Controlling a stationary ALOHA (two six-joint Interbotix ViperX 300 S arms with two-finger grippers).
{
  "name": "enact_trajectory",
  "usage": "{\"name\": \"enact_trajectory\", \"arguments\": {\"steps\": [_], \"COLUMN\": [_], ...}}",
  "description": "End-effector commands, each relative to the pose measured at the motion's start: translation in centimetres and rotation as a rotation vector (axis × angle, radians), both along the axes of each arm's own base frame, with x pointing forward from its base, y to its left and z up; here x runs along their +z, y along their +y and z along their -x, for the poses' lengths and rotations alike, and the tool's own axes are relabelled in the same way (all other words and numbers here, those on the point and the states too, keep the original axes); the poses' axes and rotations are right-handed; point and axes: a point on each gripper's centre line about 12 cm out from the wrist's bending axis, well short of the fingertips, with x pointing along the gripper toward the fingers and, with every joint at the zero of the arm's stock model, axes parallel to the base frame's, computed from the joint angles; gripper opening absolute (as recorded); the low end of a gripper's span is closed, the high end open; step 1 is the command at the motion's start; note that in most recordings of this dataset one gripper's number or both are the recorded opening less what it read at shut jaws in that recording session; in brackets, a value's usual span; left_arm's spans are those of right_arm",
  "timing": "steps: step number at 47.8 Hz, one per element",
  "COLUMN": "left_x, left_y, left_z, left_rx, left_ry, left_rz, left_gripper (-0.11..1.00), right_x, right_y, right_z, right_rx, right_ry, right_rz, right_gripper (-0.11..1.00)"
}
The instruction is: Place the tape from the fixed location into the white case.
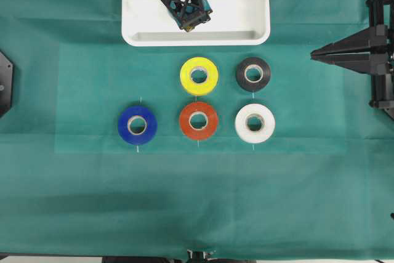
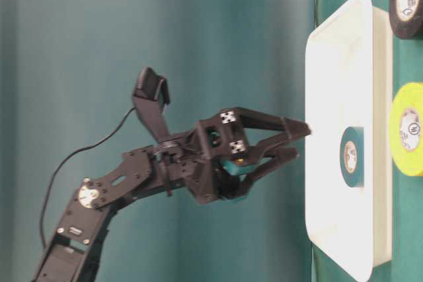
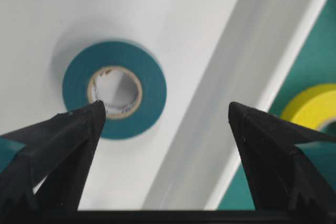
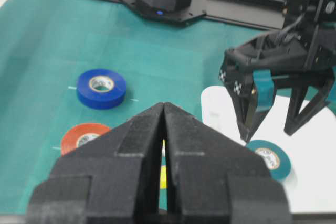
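The white case (image 1: 246,4) sits at the far table edge. The left gripper (image 2: 294,142) hovers above it, jaws wide and empty — clear for withdrawal. The right gripper (image 4: 164,145) is parked, jaws closed on nothing. The tape (image 3: 114,88) lies flat inside the case — hidden overhead by the arm.

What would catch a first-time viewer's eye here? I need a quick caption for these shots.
The five bright rolls on the green cloth: yellow roll and black roll behind, blue roll, red roll and white roll in front. Then the left claw, open above the teal tape, which lies flat in the white case.
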Motion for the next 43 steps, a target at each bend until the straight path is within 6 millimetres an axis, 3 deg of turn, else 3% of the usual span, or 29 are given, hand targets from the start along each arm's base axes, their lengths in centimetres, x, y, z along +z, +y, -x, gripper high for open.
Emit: {"name": "enact_trajectory", "arguments": {"steps": [1, 36, 43], "left_x": [3.4, 9.6, 10.1], "left_y": [-0.1, -1.2, -1.4], "left_z": [0.1, 0.8, 1.0], "left_rx": [0.000, -0.018, -0.020], "left_ry": [-0.060, -0.108, -0.116], "left_rz": [-0.018, -0.033, -0.036], "left_gripper": [0.95, 0.95, 0.95], "right_x": [1.3, 1.5, 1.6], "right_y": [0.0, 0.0, 0.0], "right_z": [-0.3, -0.3, -0.3], "right_rx": [-0.001, -0.002, 0.000], "right_ry": [-0.034, -0.026, -0.029], "right_rz": [0.001, -0.003, -0.003], "right_gripper": [0.00, 0.00, 0.00]}}
